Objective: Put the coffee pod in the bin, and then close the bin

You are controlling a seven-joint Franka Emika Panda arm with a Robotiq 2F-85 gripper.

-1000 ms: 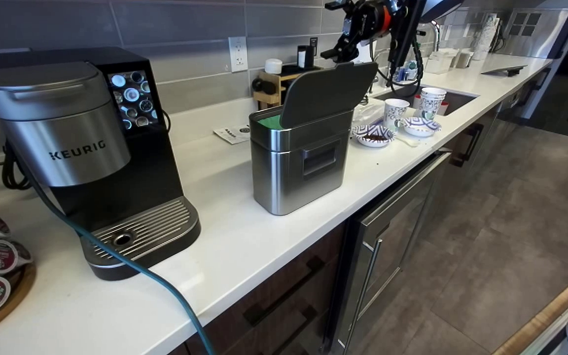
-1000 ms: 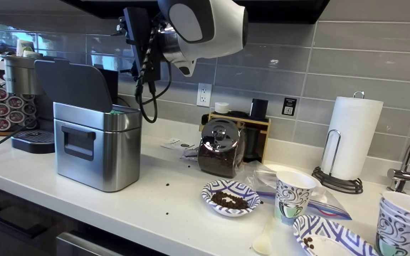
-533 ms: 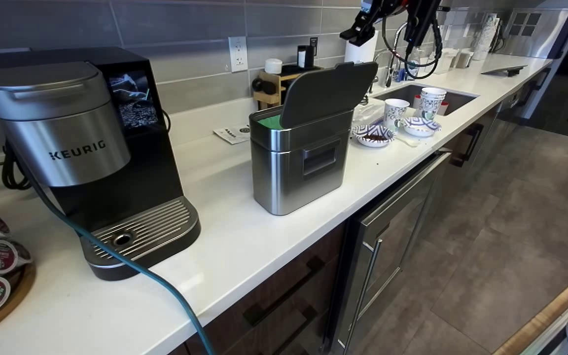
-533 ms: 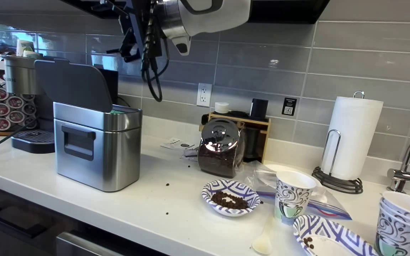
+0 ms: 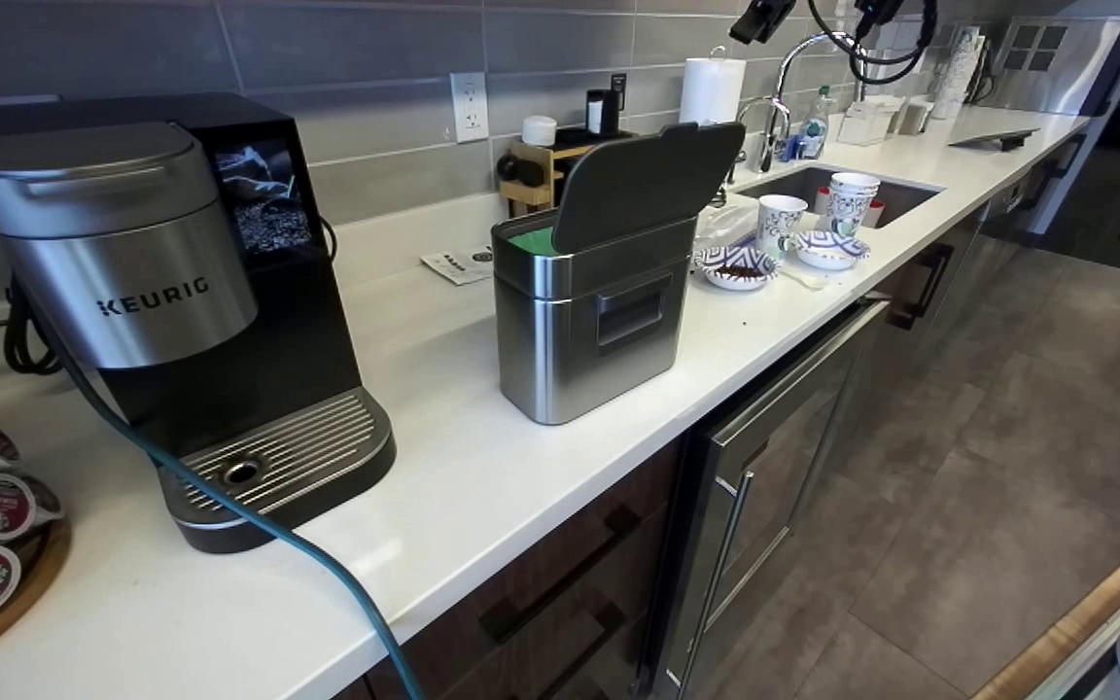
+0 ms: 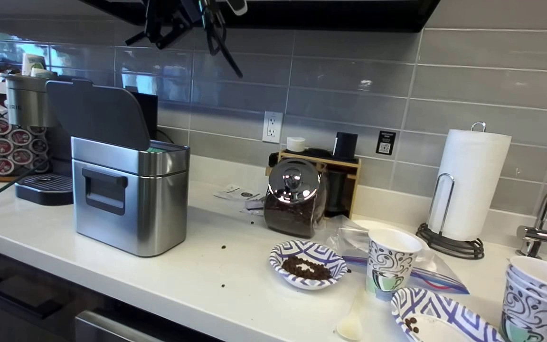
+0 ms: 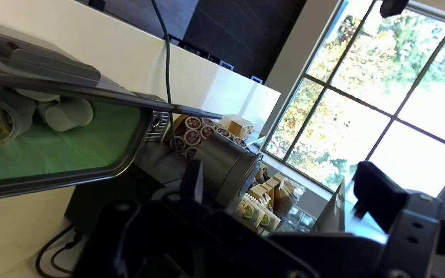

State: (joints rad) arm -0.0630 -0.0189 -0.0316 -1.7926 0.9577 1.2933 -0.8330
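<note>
steel-sided, the bin [image 5: 570, 345] is stood on the desk [image 5: 443, 467] with lid [image 5: 652, 185] raised, presumably so coffee pods [image 7: 69, 115] can be admitted, the task's likely among those inside, while the spread, empty tool [image 7: 280, 177] is held high, probably for clearance
</note>
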